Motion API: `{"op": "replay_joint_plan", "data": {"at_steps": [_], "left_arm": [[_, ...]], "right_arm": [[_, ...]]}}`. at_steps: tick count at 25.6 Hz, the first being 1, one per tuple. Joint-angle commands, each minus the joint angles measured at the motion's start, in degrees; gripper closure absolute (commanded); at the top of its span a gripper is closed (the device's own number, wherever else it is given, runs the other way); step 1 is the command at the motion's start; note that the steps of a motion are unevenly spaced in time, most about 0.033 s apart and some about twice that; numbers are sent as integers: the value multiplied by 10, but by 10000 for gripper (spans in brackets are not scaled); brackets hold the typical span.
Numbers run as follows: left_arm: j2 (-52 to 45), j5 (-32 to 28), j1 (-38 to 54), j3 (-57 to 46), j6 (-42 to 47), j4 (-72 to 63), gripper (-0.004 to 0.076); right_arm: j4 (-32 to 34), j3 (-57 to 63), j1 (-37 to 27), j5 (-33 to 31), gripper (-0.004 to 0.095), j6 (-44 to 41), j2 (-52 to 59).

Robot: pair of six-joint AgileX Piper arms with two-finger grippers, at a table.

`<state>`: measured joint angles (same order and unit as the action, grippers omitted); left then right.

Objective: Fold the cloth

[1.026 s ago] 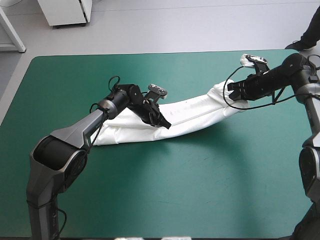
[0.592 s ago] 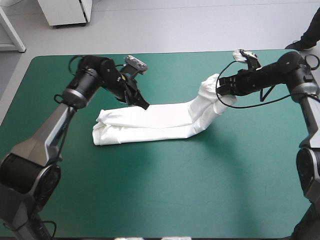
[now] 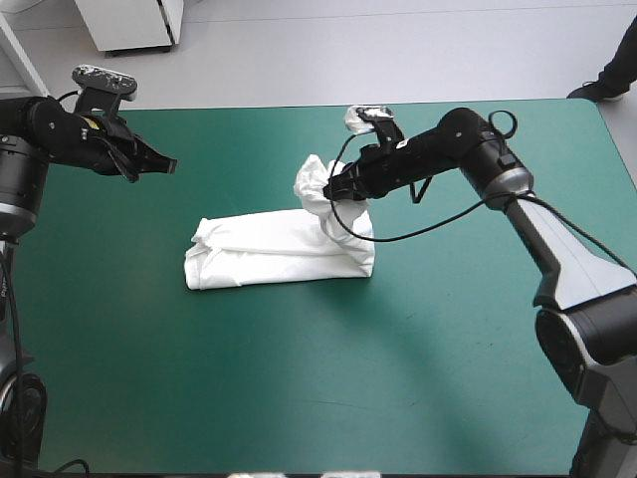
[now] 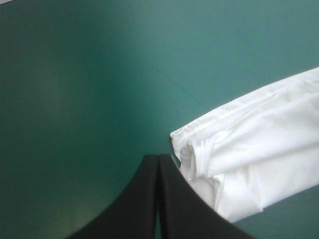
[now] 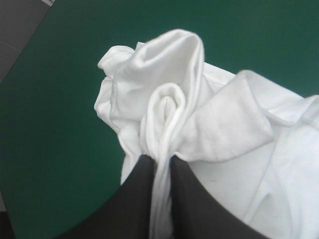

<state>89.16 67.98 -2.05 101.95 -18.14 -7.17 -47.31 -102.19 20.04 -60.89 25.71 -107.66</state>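
The T-shirt (image 3: 269,249) lies as a long folded bundle near the middle of the teal-green cover (image 3: 398,378), a little toward the table's left. Its right end is gathered up into a raised bunch. The right gripper (image 3: 333,189) holds that bunch, its black fingers clenched on a rolled fold of the white fabric (image 5: 160,159), and hides the top of it from above. The left gripper (image 3: 164,164) hangs above the far left of the table, well apart from the bundle. Its fingers are pressed together with nothing between them (image 4: 158,159), and the bundle's left end (image 4: 249,159) lies just ahead.

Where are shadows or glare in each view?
High view: the T-shirt casts a soft shadow on the teal-green cover at its near edge; left wrist view: dark shadow on the cover beside the left end effector; right wrist view: shaded folds.
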Motion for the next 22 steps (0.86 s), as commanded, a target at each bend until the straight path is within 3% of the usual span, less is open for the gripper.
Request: {"op": "replay_joint_plan", "data": {"at_steps": [1, 11, 18, 22], "left_arm": [[-25, -24, 0, 13, 6, -20, 733], [-26, -9, 0, 13, 6, -23, 733], [-26, 2, 0, 13, 6, -23, 733], [-26, 4, 0, 13, 6, -23, 733]], "right_arm": [[-43, -54, 36, 15, 921, 4, -14], [-83, -212, 118, 21, 921, -11, -174], [-110, -225, 137, 49, 914, 32, -203], [-110, -225, 138, 36, 788, 42, -203]]}}
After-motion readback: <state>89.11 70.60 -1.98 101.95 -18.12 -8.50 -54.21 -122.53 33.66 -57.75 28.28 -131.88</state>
